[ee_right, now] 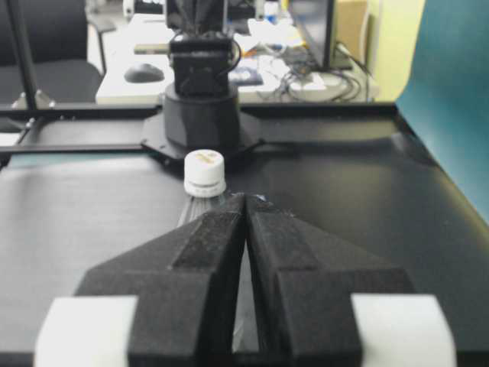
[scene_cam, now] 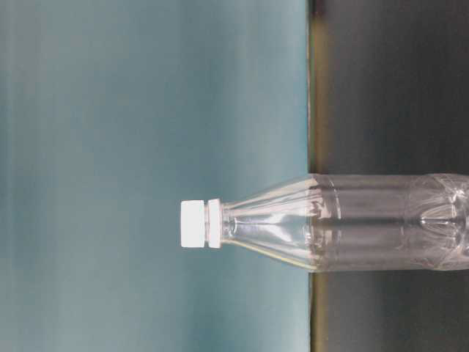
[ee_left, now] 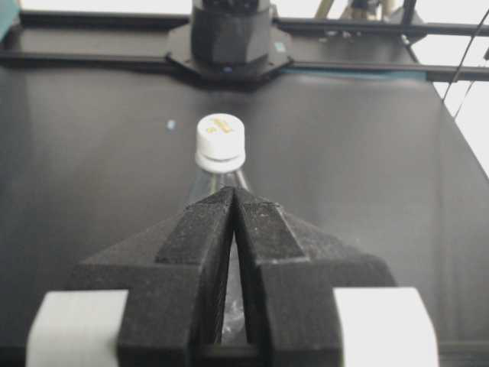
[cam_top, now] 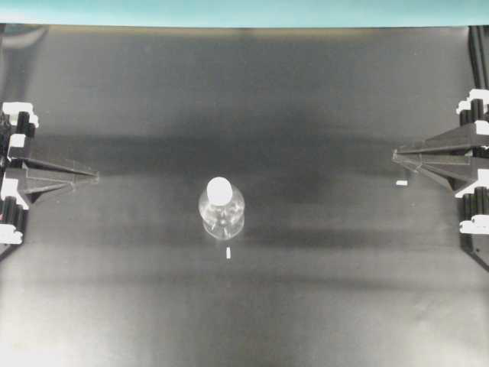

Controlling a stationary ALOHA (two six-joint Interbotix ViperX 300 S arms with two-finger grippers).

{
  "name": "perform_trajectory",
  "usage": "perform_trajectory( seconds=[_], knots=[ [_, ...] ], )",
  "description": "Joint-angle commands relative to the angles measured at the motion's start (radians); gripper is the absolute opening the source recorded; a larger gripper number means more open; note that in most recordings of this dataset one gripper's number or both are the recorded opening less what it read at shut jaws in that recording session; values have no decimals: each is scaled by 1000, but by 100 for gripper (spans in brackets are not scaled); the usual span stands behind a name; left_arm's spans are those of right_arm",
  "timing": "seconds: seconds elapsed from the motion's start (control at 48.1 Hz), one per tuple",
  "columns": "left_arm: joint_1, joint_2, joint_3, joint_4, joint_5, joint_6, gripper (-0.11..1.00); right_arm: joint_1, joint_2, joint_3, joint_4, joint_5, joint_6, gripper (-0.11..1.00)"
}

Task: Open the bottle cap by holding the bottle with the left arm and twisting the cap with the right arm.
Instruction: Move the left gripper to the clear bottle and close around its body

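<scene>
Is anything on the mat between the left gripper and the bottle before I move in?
No. In the overhead view only bare black mat lies between the left gripper and the bottle.

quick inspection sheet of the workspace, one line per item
surface: black mat, bare apart from the items below
job's things: clear bottle upright mid-table, white cap on
clutter: two small white marks, one just in front of the bottle, one near the right end effector
grippers: left end effector and right end effector both shut, at the table's sides, well clear of the bottle
cables: some on the desk beyond the table
surroundings: teal backdrop; desk with a mouse beyond the table
</scene>
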Motion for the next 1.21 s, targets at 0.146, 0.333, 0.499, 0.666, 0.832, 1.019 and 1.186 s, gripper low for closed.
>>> perform_trajectory(
  seconds=[0.146,0.333,0.499,0.666,0.832,1.019,1.186],
  knots=[
    [11,57,-132,41,54,3,9,2,34,-25,23,-9,3,0],
    [11,137,-193,41,57,6,9,2,61,-34,26,-9,9,0],
    [20,218,-249,41,54,8,10,2,77,-40,26,-9,26,0],
    [46,327,-310,41,34,-3,23,2,75,-40,26,-9,26,0],
    [48,431,-357,41,-44,6,69,2,75,-40,26,-5,29,0],
    [40,597,-391,41,-222,-9,98,0,72,-40,29,-3,35,0],
    [15,741,-388,41,-360,-32,97,0,64,-40,32,-3,77,0]
  ],
)
